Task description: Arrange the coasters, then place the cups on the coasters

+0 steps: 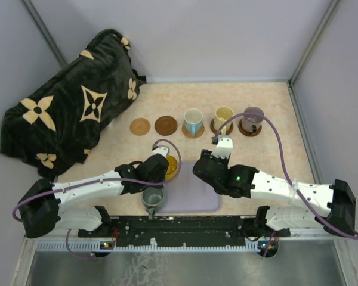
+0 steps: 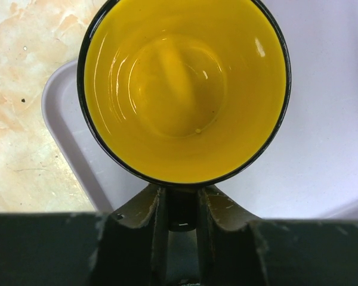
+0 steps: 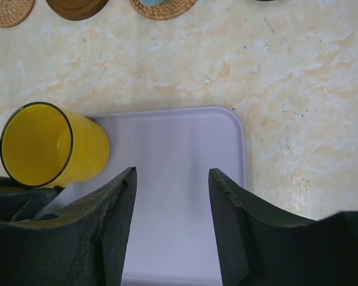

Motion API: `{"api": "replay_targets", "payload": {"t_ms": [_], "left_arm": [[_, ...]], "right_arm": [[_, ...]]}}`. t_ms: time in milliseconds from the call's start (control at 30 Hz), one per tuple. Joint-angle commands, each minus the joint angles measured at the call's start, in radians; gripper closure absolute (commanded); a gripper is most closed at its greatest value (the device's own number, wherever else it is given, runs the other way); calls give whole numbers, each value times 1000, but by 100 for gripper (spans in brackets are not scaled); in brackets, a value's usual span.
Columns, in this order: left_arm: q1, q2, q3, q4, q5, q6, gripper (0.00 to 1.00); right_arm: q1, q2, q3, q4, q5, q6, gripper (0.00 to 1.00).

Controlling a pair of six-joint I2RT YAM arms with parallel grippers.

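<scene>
**Yellow cup in the left tool, free coasters straight beyond it**

Closest to the near edge of the table (image 1: 268,101), the grey-green cup (image 1: 153,198) stands at the near left corner of the lavender tray (image 3: 185,137), with no tool on it.

A little farther in, the left tool (image 2: 182,205) has its jaws drawn almost together on a dark, narrow piece at the near wall of the yellow cup (image 2: 185,89). I take that piece for the handle, so the grip looks made. The cup is upright, mouth up, at the tray's far left corner. Whether it has left the tray I cannot tell.

The right tool (image 3: 172,173) hangs over the far right corner of the tray, jaws about half apart and holding nothing.

Toward the far edge runs the row. The tan coaster (image 1: 140,126) and the dark brown coaster (image 1: 166,125) are bare. To their right the white cup with the blue handle (image 1: 193,121), the cream cup (image 1: 223,117) and the purple-grey cup (image 1: 252,115) each sit on a coaster.

The dark brown coaster lies almost directly beyond the yellow cup, in line with the left tool's reach, and the tan one is just to its left. The left arm is the nearer, so a straight carry toward the far edge looks like what is called for.
</scene>
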State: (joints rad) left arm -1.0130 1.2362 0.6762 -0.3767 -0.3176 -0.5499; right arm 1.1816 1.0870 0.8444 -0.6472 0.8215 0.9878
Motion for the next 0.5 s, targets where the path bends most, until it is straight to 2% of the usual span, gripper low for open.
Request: {"api": "replay_targets", "payload": {"t_ms": [0,233,467], "left_arm": [[-2,-13,13,21,-36,-6,100],[-2,-60,45,30,-171,-19,100],[-2,-73,70,132,-319,14,100]], "right_arm": [[-6,-13,10,48,29,12,48],[-7,-13,-6,42,38,12,47],[-12,-1,-34,-17,86,59,47]]}}
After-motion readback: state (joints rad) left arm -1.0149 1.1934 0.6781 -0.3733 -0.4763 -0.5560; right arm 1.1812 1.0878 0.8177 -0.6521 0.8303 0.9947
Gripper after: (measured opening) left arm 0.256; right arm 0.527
